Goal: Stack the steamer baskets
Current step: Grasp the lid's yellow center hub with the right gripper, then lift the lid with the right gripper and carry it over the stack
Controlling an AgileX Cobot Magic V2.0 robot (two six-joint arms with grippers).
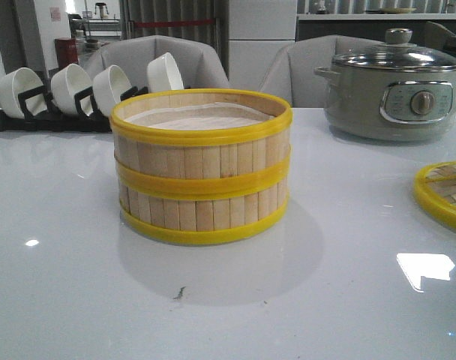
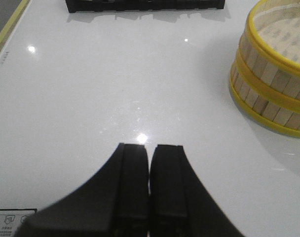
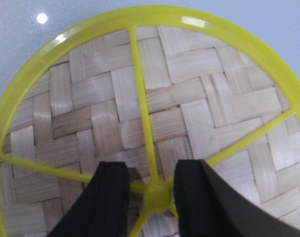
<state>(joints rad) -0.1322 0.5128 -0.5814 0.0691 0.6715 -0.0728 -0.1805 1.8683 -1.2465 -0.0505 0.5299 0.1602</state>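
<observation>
Jaws: left gripper (image 2: 149, 163) pressed closed on nothing; right gripper (image 3: 151, 185) parted astride the woven lid's (image 3: 199, 98) knob (image 3: 156, 194). Both steamer baskets (image 1: 202, 169) sit stacked mid-table, looking light, stiff, slightly fragile; best gripped by a yellow rim. Electric pot (image 1: 397, 94) behind.

R hand (image 3: 151, 183) fingers straddle yellow knob (image 3: 157, 195) at woven lid (image 3: 204, 89) centre, w/ gaps
</observation>
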